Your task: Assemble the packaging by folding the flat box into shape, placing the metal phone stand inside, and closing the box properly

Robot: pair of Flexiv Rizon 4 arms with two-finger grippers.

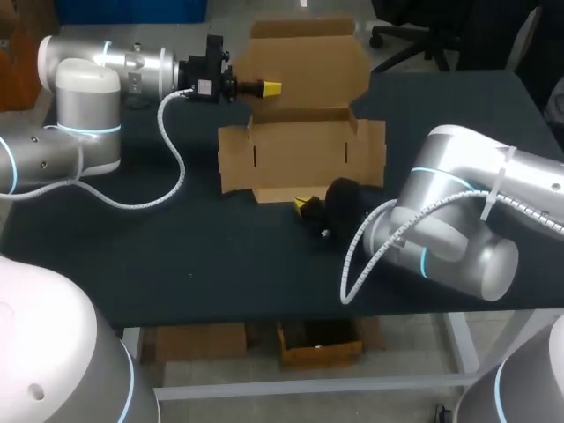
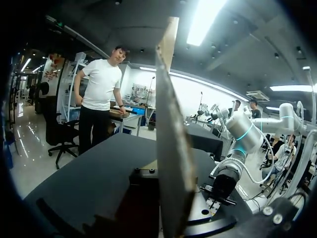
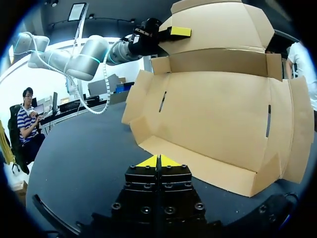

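Black table (image 1: 159, 256): matte dark top, pale metal frame under front edge.

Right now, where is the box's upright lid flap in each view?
Head view: lid flap stands top centre, gripped by the left claw.
Left wrist view: edge-on, directly ahead of that claw.
Right wrist view: behind the box base, beyond the right claw.
Shared landmark: the right claw at the box's front edge, seen in all three.
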